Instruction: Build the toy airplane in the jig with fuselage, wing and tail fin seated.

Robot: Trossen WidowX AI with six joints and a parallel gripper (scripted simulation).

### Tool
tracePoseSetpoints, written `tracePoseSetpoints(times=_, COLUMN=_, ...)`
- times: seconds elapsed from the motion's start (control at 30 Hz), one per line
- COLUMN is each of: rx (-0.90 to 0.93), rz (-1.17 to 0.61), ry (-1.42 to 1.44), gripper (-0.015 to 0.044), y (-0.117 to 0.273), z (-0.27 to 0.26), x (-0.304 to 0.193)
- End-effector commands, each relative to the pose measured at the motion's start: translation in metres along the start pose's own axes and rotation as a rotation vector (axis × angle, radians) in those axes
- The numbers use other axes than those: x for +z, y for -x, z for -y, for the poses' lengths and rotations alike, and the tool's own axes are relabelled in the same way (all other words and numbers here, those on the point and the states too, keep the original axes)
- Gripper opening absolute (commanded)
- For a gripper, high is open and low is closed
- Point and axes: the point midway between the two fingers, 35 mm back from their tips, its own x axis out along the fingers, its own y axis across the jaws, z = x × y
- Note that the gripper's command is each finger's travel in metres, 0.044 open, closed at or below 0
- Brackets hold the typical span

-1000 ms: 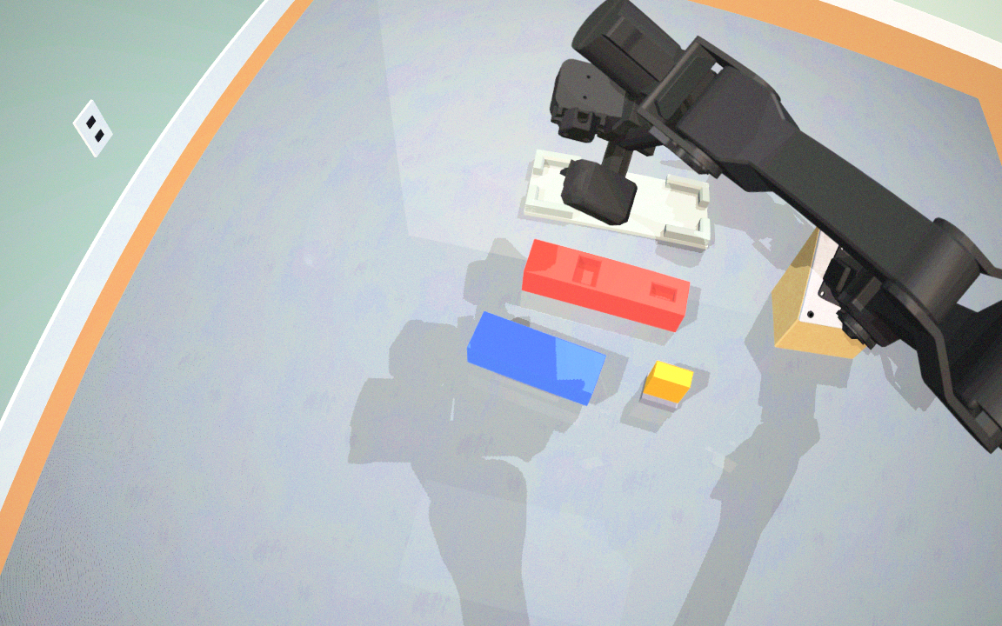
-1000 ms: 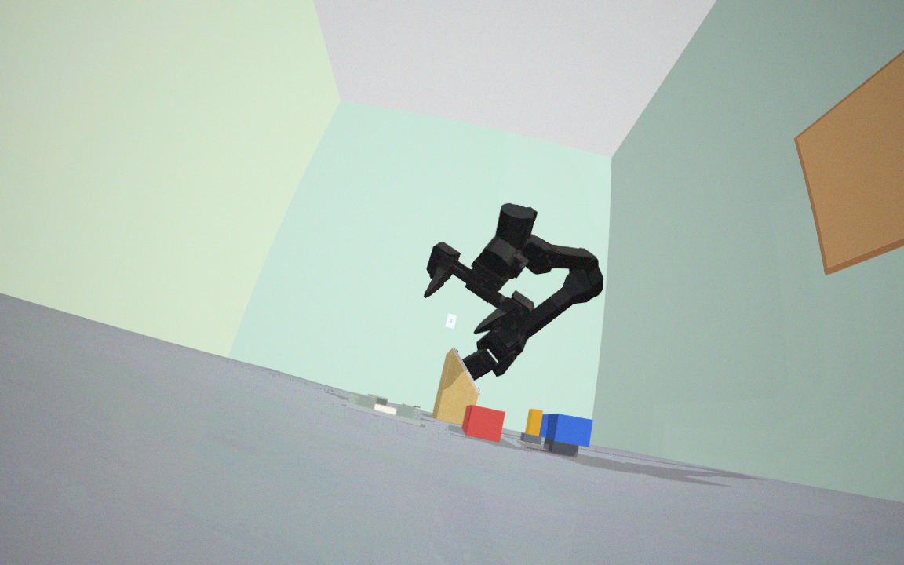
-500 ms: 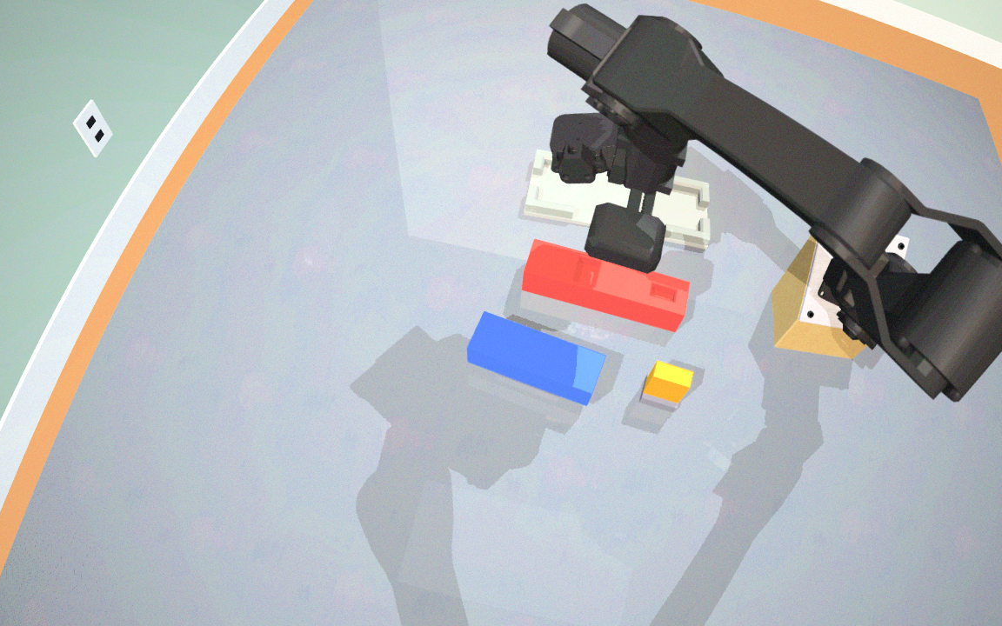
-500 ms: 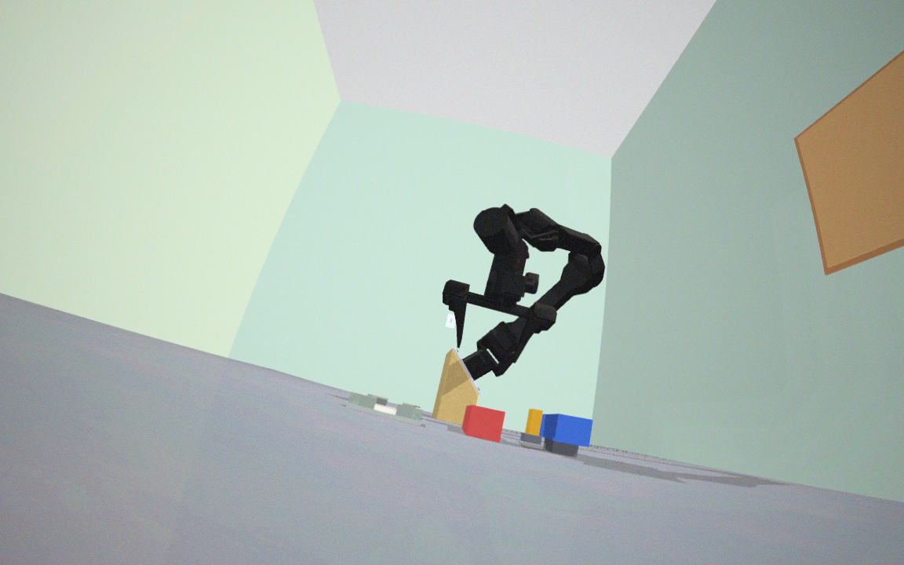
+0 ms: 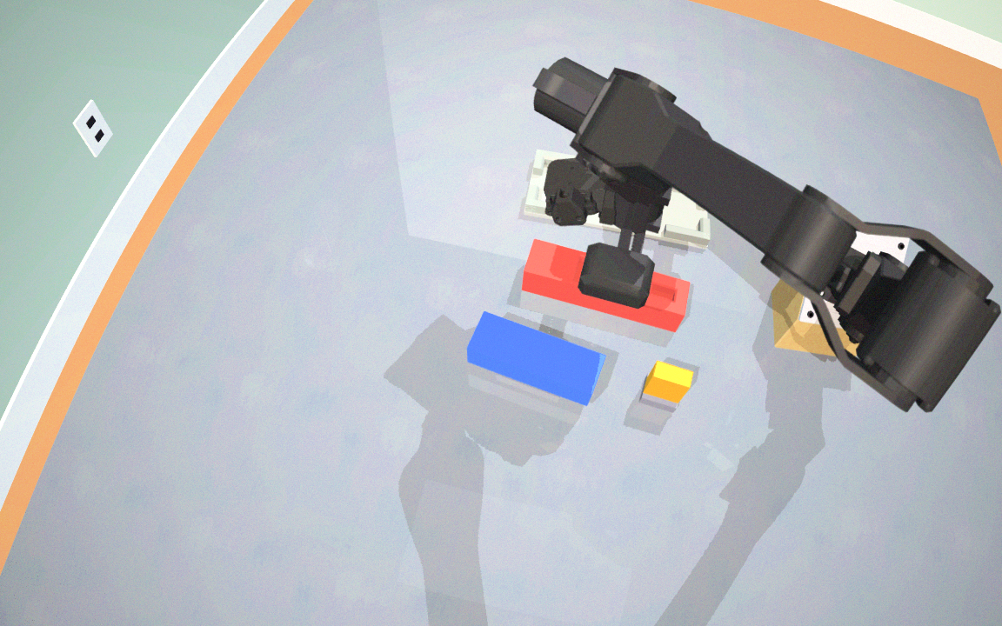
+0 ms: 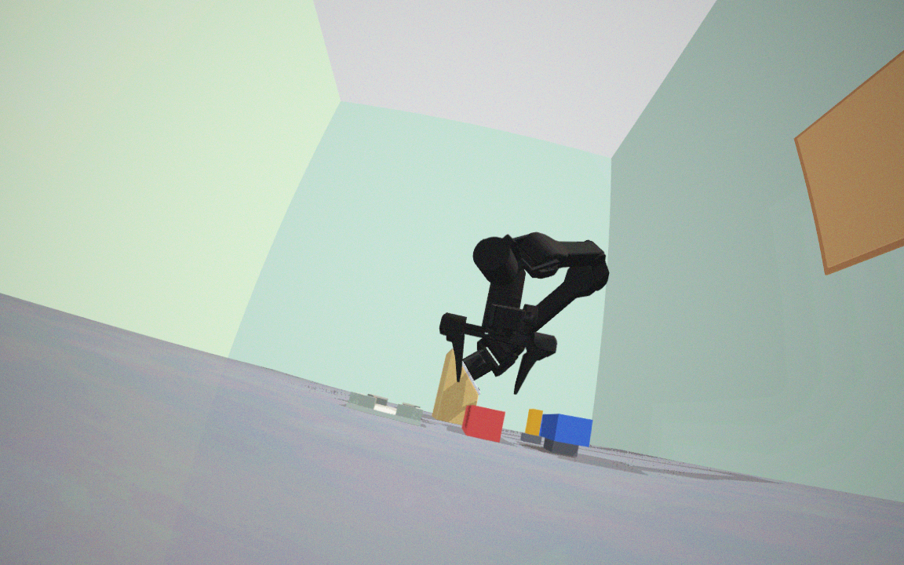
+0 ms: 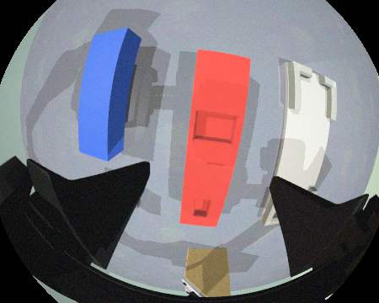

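The red fuselage [image 5: 551, 268] [image 6: 485, 424] [image 7: 216, 181] lies on the table, its two sockets facing up in the wrist view. The blue wing [image 5: 536, 354] [image 6: 566, 430] [image 7: 94, 97] rests on a grey support to one side of it. The yellow tail fin [image 5: 668, 381] [image 6: 534, 421] stands on a small grey support near the wing's end; I cannot see it in the wrist view. The pale jig [image 5: 537, 190] [image 6: 410, 412] [image 7: 309, 126] lies on the fuselage's other side, its cradle empty where visible. My gripper [image 6: 487, 387] [image 7: 215, 177] is open and empty, pointing down above the fuselage, fingers on either side of it.
The tan wedge [image 5: 789, 327] [image 6: 453, 400] [image 7: 207, 263] under the arm's base stands beyond the fuselage's tail end. The arm hides part of the jig and fuselage in the top view. The wing is close to one finger in the wrist view.
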Motion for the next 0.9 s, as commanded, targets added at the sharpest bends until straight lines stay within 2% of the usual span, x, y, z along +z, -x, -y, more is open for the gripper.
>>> tracePoseSetpoints(times=0.0, rx=0.003, rz=0.008, ry=-0.005, gripper=0.0440, y=-0.012, z=0.000, x=0.001)
tracePoseSetpoints(times=0.87, rx=0.004, rz=0.008, ry=-0.005, gripper=0.0440, y=-0.050, z=0.000, x=0.002)
